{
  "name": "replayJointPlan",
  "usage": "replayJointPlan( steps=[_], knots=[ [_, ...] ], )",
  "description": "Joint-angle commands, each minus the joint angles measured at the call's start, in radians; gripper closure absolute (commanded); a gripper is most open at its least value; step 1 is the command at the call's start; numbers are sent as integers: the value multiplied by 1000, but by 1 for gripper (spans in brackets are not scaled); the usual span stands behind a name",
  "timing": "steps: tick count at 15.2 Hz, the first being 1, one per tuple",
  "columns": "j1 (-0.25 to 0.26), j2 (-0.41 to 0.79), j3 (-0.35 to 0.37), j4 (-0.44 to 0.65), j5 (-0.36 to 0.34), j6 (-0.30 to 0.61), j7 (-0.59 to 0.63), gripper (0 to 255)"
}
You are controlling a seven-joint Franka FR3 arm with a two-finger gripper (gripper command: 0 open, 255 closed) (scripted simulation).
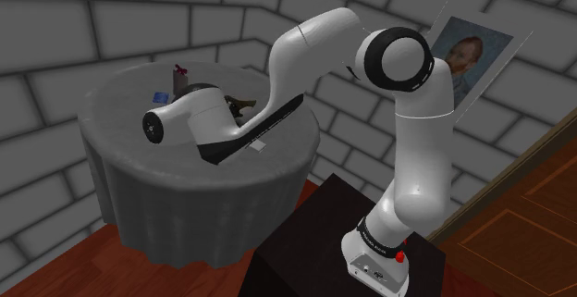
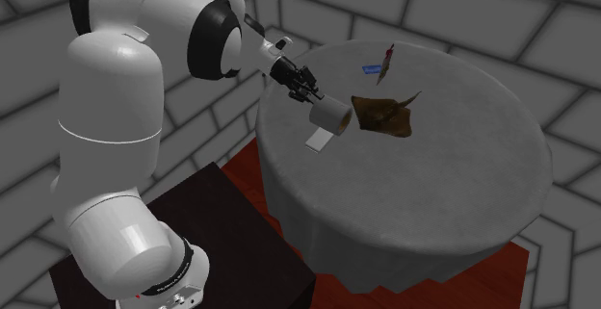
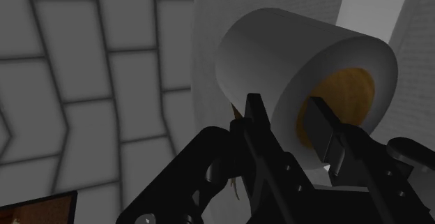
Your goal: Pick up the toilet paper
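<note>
Grey brick walls ring a round table (image 2: 462,163) draped in grey cloth. In the wrist view we see the gripper (image 3: 289,114) clamped on the toilet paper (image 3: 300,55), one black finger against the roll's white outer side and the other at its brown core. The second exterior view places the roll on its side near the table edge closest to the arm (image 2: 106,115). A loose sheet (image 2: 318,141) hangs from the roll, and a brown flat thing (image 2: 385,115) lies just beside it. A small blue item (image 2: 370,68) lies farther back. The shoulder view adds a portrait (image 1: 472,55) on the wall. We cannot read the small writing on the arm's base band.
</note>
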Motion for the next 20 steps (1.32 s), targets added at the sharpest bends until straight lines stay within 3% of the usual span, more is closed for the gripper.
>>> replayJointPlan(
  steps=[1, 20],
  knots=[
    [0, 1, 0, 0, 1, 0, 0, 255],
    [-23, -138, 30, 7, 45, -34, -128, 255]
  ],
)
